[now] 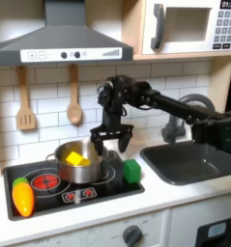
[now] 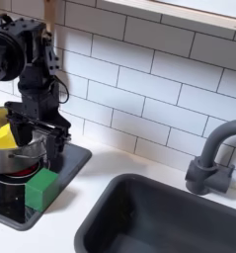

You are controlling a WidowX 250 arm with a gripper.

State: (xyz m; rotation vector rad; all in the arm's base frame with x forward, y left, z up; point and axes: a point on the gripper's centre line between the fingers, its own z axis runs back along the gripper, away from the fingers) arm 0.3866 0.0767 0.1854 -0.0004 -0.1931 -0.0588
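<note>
Just left of the tool [image 1: 107, 145], the pot [image 1: 76, 164].

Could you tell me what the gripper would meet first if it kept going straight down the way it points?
Probably the stove top between the pot and green block, though depth is unclear.

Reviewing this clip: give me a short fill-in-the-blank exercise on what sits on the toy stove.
1. The yellow block lies inside the metal ____.
2. The gripper hangs beside the pot with its jaws ____.
3. On the stove, the sponge right of the pot in the first exterior view is ____.
4. The carrot lies at the first exterior view's ____ end of the stove.

Missing words: pot; open; green; left
</note>
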